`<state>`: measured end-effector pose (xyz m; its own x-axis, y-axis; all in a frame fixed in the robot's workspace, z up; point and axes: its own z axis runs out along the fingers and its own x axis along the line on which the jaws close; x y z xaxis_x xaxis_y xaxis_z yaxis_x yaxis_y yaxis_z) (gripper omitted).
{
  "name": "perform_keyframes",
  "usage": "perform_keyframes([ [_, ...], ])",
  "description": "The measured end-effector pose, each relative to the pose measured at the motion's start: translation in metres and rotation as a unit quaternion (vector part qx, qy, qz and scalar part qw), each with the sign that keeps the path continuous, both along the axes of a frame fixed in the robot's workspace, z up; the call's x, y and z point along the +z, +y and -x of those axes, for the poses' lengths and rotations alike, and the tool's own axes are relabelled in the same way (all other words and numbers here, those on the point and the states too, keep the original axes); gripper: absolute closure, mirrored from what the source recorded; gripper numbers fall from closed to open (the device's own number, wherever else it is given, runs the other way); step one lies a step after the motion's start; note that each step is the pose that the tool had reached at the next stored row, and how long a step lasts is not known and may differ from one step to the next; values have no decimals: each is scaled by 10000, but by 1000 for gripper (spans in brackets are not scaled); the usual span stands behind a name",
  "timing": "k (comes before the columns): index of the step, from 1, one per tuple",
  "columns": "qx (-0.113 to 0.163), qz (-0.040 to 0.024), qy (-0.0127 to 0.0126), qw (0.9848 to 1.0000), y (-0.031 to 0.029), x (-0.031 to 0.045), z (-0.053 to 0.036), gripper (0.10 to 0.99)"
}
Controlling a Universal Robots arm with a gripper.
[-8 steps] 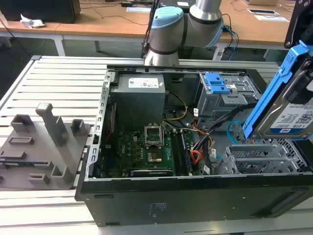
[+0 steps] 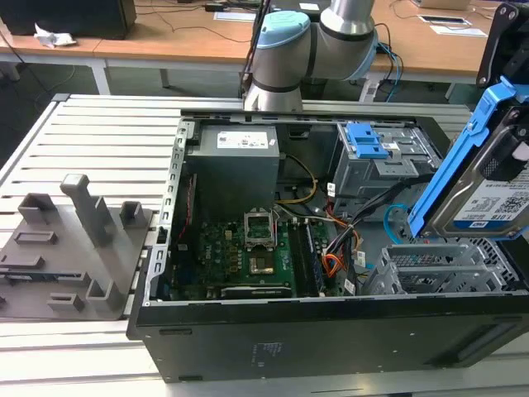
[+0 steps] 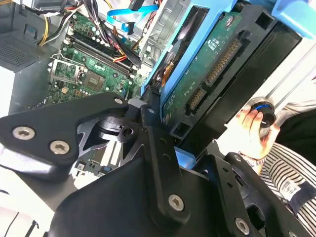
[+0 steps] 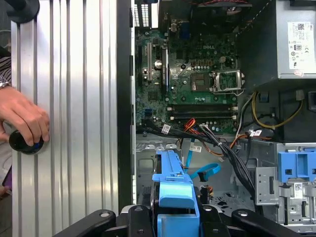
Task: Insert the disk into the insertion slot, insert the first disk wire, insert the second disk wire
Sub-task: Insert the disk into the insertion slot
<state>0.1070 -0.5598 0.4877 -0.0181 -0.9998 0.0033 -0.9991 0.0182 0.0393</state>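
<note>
My gripper (image 2: 506, 157) is shut on the disk (image 2: 488, 194), a silver drive with a white-and-blue label in a bright blue carrier (image 4: 173, 190). It holds the disk tilted, above the open computer case at the exterior view's right. In the second wrist view the disk's green circuit board (image 3: 212, 74) faces the camera. The insertion slot (image 2: 438, 266), a silver perforated cage, sits just below the disk. The second disk wire (image 2: 395, 217), a light-blue cable (image 4: 205, 173), loops beside the cage. The first disk wire (image 2: 332, 265), a red-orange-black bundle, lies by the motherboard.
A grey bay with a blue latch (image 2: 368, 141) stands behind the cage. A power supply (image 2: 235, 165) fills the case's far corner. A person's hand (image 4: 22, 118) rests on a black knob on the slatted aluminium table (image 2: 99, 141). Grey fixtures (image 2: 74, 240) sit at the exterior view's left.
</note>
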Motion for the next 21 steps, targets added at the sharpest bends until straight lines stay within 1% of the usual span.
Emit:
perform_keyframes([
  [12,0,0,0,10000,0,-85,0,722],
  [14,0,0,0,10000,0,-114,0,722],
  [21,0,0,0,10000,0,-169,0,722],
])
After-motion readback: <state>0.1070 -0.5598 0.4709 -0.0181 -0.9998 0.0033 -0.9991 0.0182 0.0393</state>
